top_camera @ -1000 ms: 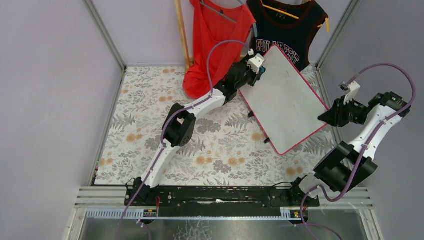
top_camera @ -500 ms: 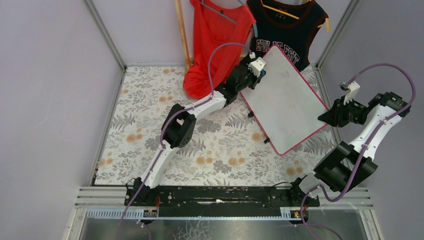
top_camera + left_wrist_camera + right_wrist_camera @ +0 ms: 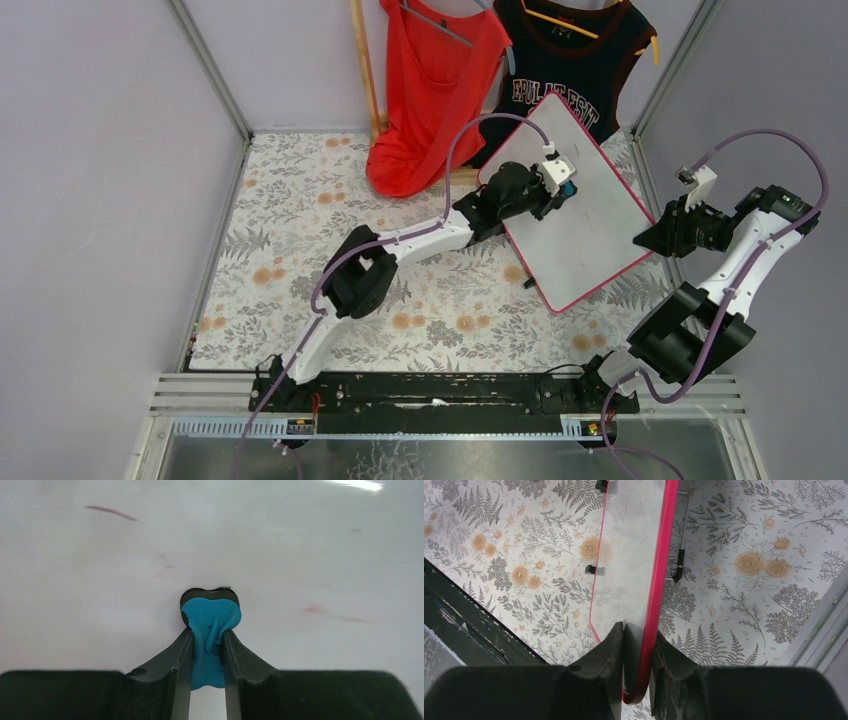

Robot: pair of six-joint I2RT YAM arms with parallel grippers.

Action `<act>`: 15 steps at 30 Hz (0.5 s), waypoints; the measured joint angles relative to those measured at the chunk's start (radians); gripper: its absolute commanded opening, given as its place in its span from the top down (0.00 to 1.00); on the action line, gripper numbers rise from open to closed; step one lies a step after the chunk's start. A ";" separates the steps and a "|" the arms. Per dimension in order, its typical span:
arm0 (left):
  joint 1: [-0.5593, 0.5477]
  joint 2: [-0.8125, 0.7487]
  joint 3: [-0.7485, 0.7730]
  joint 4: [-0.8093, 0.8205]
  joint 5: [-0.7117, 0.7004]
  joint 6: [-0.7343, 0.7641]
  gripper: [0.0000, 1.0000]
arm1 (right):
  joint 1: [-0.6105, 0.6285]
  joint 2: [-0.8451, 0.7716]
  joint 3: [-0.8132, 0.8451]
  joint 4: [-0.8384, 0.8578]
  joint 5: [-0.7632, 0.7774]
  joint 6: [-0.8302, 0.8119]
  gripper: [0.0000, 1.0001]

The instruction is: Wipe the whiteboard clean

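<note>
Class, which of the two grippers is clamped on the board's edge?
The right gripper: it pinches the whiteboard by its red rim, whereas the left gripper presses a blue eraser on its face.

floral cloth (image 3: pixel 280 210) spread flat across table (image 3: pixel 190 385).

Glossy smooth whiteboard (image 3: pixel 600 215), soft blue eraser (image 3: pixel 210 620)
</note>
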 measured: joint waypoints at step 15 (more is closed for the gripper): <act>-0.120 -0.072 -0.171 0.075 0.121 -0.107 1.00 | 0.010 0.008 0.006 -0.001 -0.017 -0.004 1.00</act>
